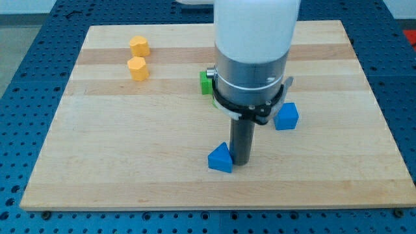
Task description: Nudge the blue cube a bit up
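The blue cube (286, 117) sits right of the board's middle, just right of the arm's body. My tip (240, 162) rests on the board below and to the left of the cube, clearly apart from it. The tip stands right beside a blue triangular block (220, 158), touching or nearly touching that block's right side. The rod rises straight from the tip into the grey and white arm body (253, 58), which hides the board behind it.
Two orange blocks (138, 46) (138, 68) stand near the view's upper left, one below the other. A green block (206, 81) shows partly from behind the arm's left side. The wooden board (97, 149) lies on a blue perforated table.
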{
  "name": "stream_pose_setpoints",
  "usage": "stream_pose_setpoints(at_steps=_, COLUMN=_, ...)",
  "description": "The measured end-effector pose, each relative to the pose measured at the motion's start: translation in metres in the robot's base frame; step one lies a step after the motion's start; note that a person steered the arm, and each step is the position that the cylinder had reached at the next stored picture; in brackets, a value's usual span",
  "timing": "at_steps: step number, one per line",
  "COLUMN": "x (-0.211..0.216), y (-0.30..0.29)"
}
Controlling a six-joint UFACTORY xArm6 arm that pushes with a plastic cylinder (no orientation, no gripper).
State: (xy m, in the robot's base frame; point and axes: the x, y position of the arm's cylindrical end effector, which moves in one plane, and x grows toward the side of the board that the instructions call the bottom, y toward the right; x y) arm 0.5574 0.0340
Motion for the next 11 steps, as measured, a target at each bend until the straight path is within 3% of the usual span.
stream_pose_setpoints(at_steps=1, x=0.019, y=-0.015)
stream_pose_setpoints(at_steps=3, x=0.009, y=-0.146)
stream_pose_setpoints(at_steps=4, x=0.008, y=-0.175)
stream_pose_setpoints(at_steps=5, x=0.032, y=-0.17)
stream_pose_setpoints(at_steps=7, x=0.024, y=-0.071)
stream_pose_setpoints(at_steps=10, x=-0.08, y=0.112)
stream_pose_setpoints(at_steps=11, x=-0.099, y=0.129)
